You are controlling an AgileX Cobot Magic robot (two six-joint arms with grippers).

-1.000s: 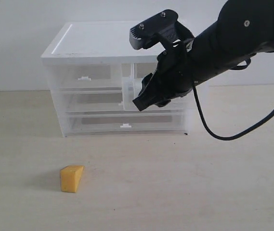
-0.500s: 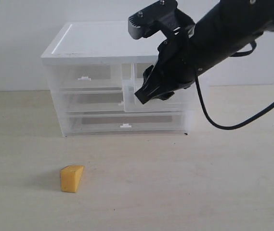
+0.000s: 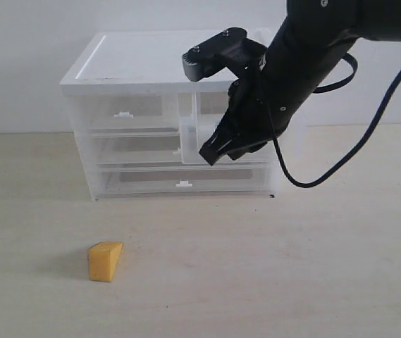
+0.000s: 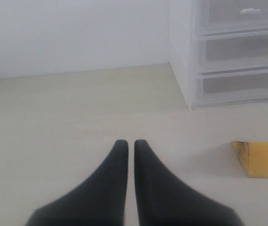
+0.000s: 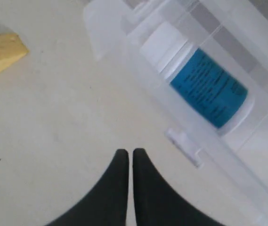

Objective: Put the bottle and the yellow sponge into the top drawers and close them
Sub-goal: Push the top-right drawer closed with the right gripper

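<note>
Looking across a pale tabletop (image 3: 292, 282) spreading under everything. Finding at its back a white-topped cabinet (image 3: 151, 60) of clear plastic, standing against a white wall (image 3: 31, 56). Following the black right arm (image 3: 313, 49) reaching in from the upper right and crossing in front of the cabinet's right half, trailing a black cable (image 3: 327, 179). Counting two full-width drawers (image 3: 137, 179) sitting pushed in at the bottom. Noting above them the top left drawer (image 3: 144, 109) sitting closed, its white handle tab (image 3: 121, 113) facing forward, and the top right drawer (image 3: 192, 141) standing pulled out toward the front. Watching the right gripper (image 3: 211, 153) hanging in front of that open drawer, jaws pressed together and clenching nothing. In the right wrist view, placing its fingertips (image 5: 120, 160) just beside the drawer's front wall, apart from the handle tab (image 5: 184, 147) there. Spotting the left gripper (image 4: 126, 143) hovering over the tabletop, likewise clamped tight and carrying nothing. Seeing the bottle (image 5: 199, 87) lying on its side inside the open top right drawer, teal-blue label turned up. Finding the yellow sponge (image 3: 105, 261) resting on the table well in front of the cabinet's left side, apart from both grippers.
</note>
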